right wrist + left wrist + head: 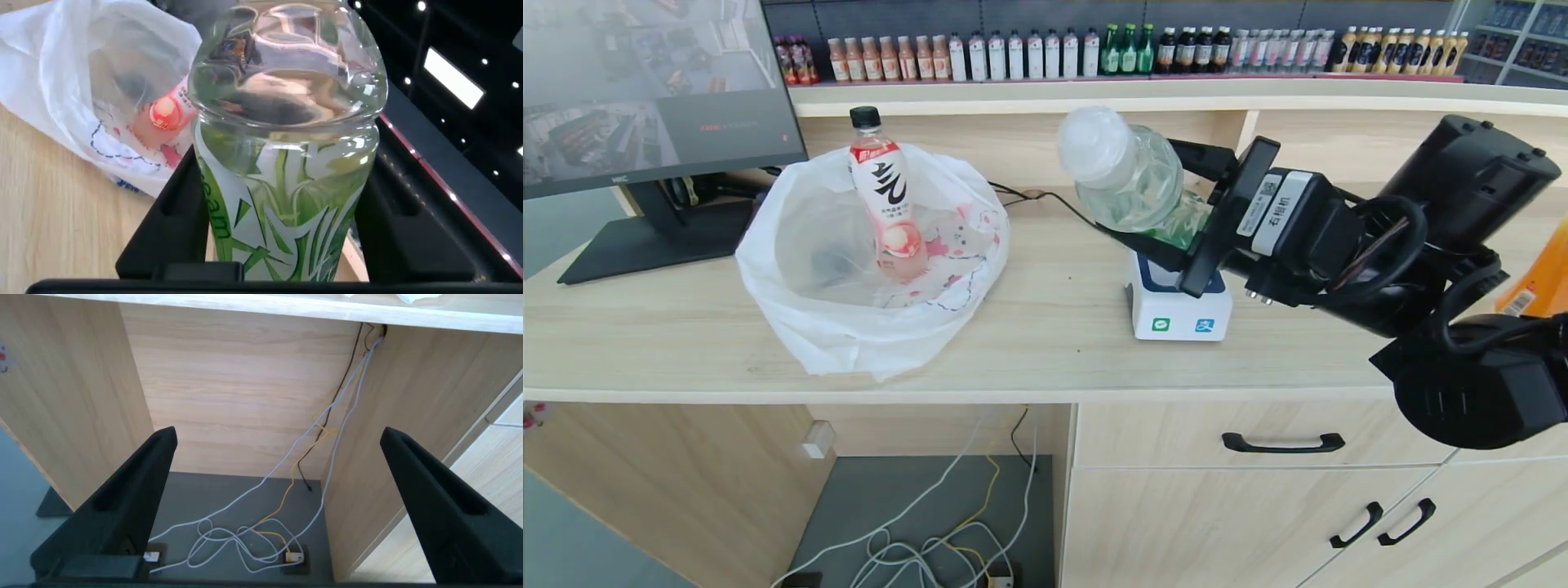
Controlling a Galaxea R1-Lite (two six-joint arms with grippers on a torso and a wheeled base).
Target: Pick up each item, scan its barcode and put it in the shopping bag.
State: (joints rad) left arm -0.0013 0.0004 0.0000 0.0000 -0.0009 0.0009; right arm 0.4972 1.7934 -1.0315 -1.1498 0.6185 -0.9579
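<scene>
One bottle, clear with a green label, was clamped between the fingers of my right gripper, one finger on each side of its labelled body. It lay tilted, close to lying on its side, with the white cap end pointing away from my wrist. Just beneath that gripper stood the scanner, a small white box with a blue top, on the counter. My lower finger hung close over the scanner; I could not tell whether they touched.

Off past the cap end of the bottle, to that gripper's left and well apart from it, sat the bag, white plastic with its mouth spread open on the counter. A pink bottle stood upright inside it, black cap on top. Farther out the same way, beyond the bag, was a monitor on its stand. On my right gripper's other side, behind the wrist, an orange bottle stood at the counter's end.

My left gripper hung below the counter's edge with its fingers spread wide and nothing between them. Ahead of it were the wooden back panel of the recess under the counter and loose cables coiled on the floor.
</scene>
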